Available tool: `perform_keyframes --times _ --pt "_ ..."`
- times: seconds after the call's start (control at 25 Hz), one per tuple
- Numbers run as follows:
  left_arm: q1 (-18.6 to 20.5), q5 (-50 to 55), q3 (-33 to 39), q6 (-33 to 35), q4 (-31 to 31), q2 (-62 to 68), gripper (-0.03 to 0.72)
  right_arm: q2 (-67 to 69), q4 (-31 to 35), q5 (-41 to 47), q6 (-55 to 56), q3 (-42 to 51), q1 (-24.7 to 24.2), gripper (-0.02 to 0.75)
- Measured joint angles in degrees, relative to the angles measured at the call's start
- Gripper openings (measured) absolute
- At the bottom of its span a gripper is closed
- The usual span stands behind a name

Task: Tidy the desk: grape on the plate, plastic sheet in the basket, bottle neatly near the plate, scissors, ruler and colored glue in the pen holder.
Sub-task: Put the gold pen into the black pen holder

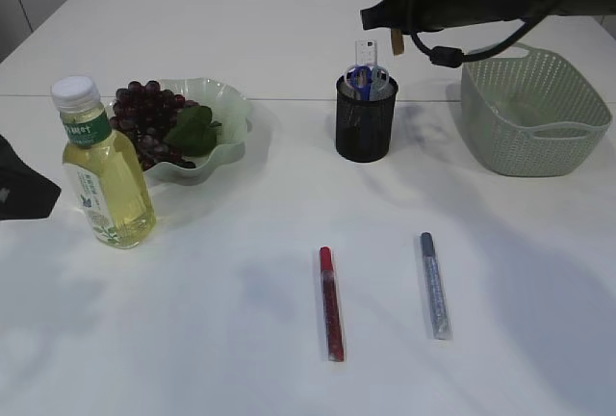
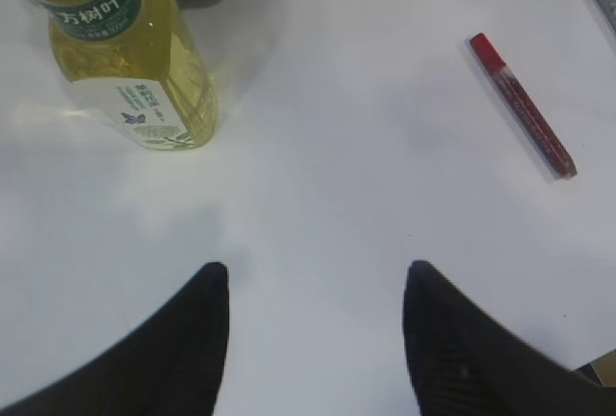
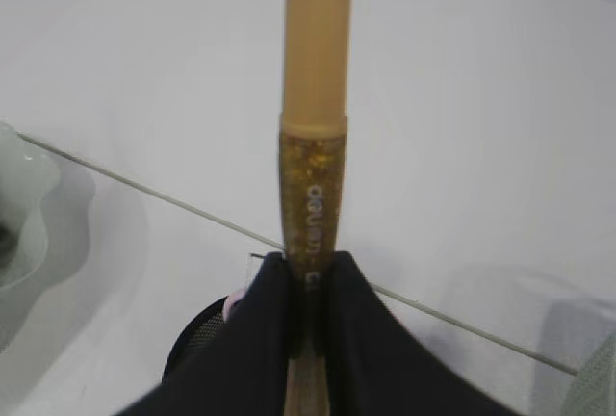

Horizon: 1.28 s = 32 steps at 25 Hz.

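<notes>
The right claw (image 3: 306,291) is clamped on a gold glitter glue stick (image 3: 313,137), its two dark fingers (image 3: 361,320) pressed against the tube's lower part; the stick stands upright in the grip, cap end up, above the black mesh pen holder (image 1: 365,117). Inside that holder sit the blue-handled scissors (image 1: 360,76) and a clear ruler (image 1: 365,52) (both only partly showing over the rim). To the right of the pen holder stands the pale green basket (image 1: 532,113); whether the plastic sheet lies in it I cannot tell. In front of the pen holder, on the white worktop (image 1: 241,291), lie a red glue stick (image 1: 331,302) and, to its right, a silver-grey glue stick (image 1: 434,284), apart from each other. Left of the pen holder is the wavy green plate (image 1: 229,113) with the grapes (image 1: 146,117) on it; the bottle (image 1: 102,166) of yellow drink stands upright just beside the plate. The left claw (image 2: 316,286) hangs over bare worktop near the bottle, its fingers spread wide and holding nothing.
</notes>
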Motion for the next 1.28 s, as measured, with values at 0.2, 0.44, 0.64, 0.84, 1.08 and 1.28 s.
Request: perform_keyframes --times 0.2,0.44,0.64,0.84,1.08,1.28 --pt "0.0 0.0 0.0 0.0 0.0 0.0 0.425 5.2 3.5 0.0 0.0 -4.7 0.0 0.083" --pt "0.0 0.0 0.0 0.0 0.0 0.0 0.425 8.4 5.4 -0.5 0.0 -6.4 0.0 0.083" --pt "0.0 0.0 0.0 0.0 0.0 0.0 0.425 9.2 5.8 -0.6 0.0 -6.4 0.0 0.083" --pt "0.0 0.0 0.0 0.0 0.0 0.0 0.425 9.5 7.4 -0.7 0.0 -6.8 0.1 0.083" --pt "0.0 0.1 0.0 0.0 0.0 0.0 0.425 11.5 8.3 -1.0 0.0 -6.8 1.8 0.084" --pt "0.0 2.6 0.0 0.0 0.0 0.0 0.425 11.7 8.3 -1.0 0.0 -6.8 2.6 0.106"
